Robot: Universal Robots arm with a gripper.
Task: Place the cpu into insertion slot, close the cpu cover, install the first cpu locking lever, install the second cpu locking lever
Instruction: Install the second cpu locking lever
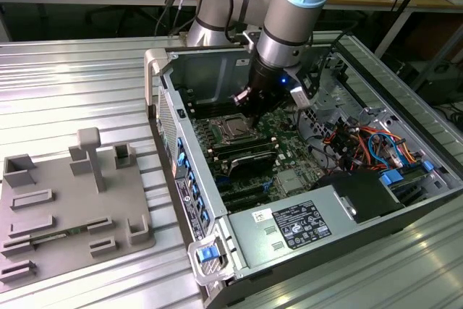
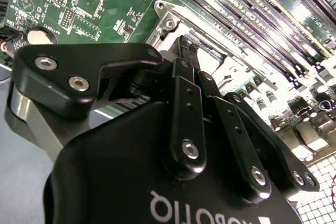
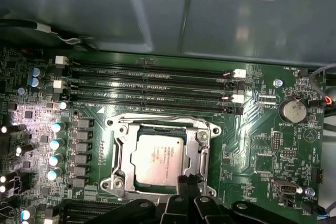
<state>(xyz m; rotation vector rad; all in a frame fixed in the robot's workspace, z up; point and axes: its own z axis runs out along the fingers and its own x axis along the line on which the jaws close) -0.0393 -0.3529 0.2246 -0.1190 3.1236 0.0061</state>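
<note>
I'm looking into the open grey sheet-metal computer case [image 1: 189, 179] lying on the ribbed metal table [image 1: 79, 85]; white printed labels on it, text left unread. Green motherboard [image 3: 252, 145] carries long black memory slots [image 3: 152, 85] and a round silver coin cell [image 3: 292, 110]. Arm reaches steeply down into the case. Square silver sheet-metal cpu cover [image 3: 122, 150] sits flat over the dark insertion slot [image 3: 137, 136], with the silver-topped square cpu [image 3: 157, 158] seated inside the cut-out. Black gripper [image 3: 193, 182] is at the socket's edge, fingers [image 2: 185, 59] pinched together, holding nothing
</note>
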